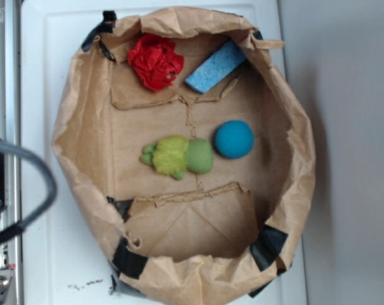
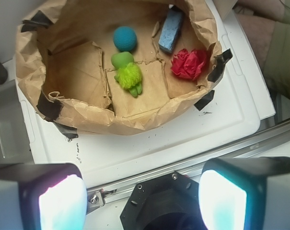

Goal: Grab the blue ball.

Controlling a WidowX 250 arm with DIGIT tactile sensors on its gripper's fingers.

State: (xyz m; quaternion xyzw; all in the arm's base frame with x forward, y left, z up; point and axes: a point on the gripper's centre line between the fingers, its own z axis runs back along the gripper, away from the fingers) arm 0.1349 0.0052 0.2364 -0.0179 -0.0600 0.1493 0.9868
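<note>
1. Wrist view: the end effector is seen with fingers spread apart, nothing held, above the counter.
2. The blue ball is found in the paper bag, touching the green plush toy.

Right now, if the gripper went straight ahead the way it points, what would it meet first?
Probably the white tabletop, just short of the paper bag's near rim. The open gripper sits outside the bag, nothing between its fingers. The blue ball lies beyond, past the green plush toy. Depth is uncertain.
</note>
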